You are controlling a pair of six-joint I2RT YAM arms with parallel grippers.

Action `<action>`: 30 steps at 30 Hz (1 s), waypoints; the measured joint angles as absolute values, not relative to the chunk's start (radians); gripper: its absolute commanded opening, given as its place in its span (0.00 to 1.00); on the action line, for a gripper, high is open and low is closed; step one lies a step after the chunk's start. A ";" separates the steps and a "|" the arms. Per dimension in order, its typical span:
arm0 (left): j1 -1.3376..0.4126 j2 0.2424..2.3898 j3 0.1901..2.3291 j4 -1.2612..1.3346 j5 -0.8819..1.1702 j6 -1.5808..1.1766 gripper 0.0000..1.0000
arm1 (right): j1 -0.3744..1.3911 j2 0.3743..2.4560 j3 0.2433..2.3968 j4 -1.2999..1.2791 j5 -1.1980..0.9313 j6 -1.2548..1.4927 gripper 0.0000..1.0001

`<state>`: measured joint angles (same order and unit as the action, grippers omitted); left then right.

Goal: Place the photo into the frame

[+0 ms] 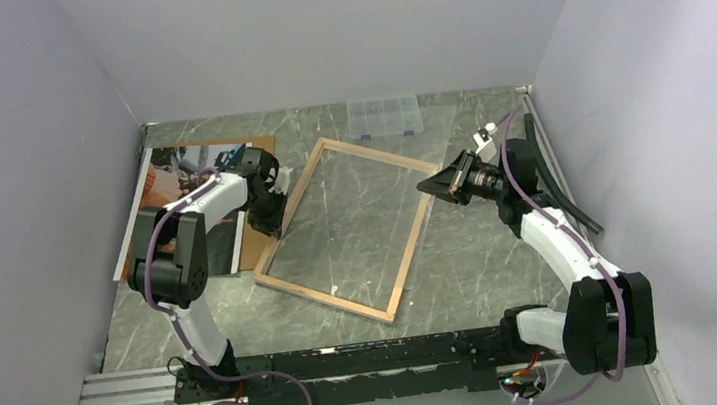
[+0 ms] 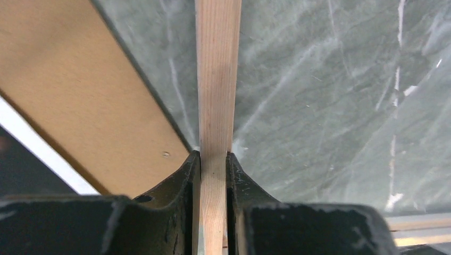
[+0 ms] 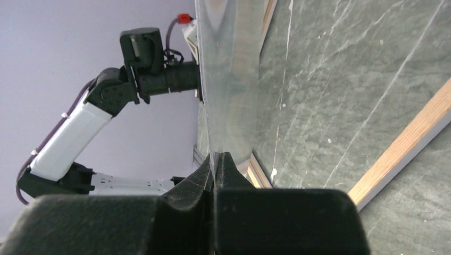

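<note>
1. Top external view: the large rectangular frame of light wood [image 1: 329, 297] lies tilted on the green-grey marble-patterned table [image 1: 500, 248], about midway between the two arms.
2. The left gripper [image 1: 273, 211] sits at the frame's left rail. The right gripper [image 1: 430, 186] sits at its right side, pinching the edge of the clear pane [image 1: 383, 190].
3. The large paper photo in dark and orange-brown tones with a white margin [image 1: 163, 178] lies flat near the left wall, well left of the frame. It overlaps the plain brown backing board [image 1: 258, 145], which shows along the photo's right side, partly under the left arm.
4. A small clear plastic compartment box [image 1: 384, 116] stands near the back wall, beyond the frame.
5. Left wrist view: the black fingers [image 2: 189, 175] press on either side of the frame's wood rail [image 2: 218, 79], so the jaws are clenched on it. To the left lie the backing board [image 2: 80, 90] and a strip of the photo's white margin [image 2: 32, 133].
6. Right wrist view: the right gripper [image 3: 215, 159] has its jaws squeezed on the thin edge of the clear pane [image 3: 228, 79], which runs away from them edge-on. Beyond the pane is the white and black left arm [image 3: 80, 127]. A wood rail of the frame [image 3: 404, 143] crosses the table at the right.
</note>
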<state>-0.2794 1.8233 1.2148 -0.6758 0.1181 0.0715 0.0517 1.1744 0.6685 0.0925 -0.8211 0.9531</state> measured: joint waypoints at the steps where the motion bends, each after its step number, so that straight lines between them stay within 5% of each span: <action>1: -0.284 1.823 1.215 -0.687 0.125 0.051 0.08 | 0.042 1.174 0.685 0.076 -0.823 0.945 0.00; 9: -0.348 1.823 1.193 -0.748 0.206 -0.118 0.16 | 0.000 1.188 0.773 -0.036 -0.820 0.856 0.00; 15: -0.387 1.818 1.180 -0.762 0.271 -0.199 0.44 | -0.028 1.207 0.785 -0.089 -0.821 0.817 0.00; 30: -0.377 1.733 1.208 -0.826 0.380 -0.226 0.72 | -0.032 1.201 0.859 -0.135 -0.819 0.805 0.00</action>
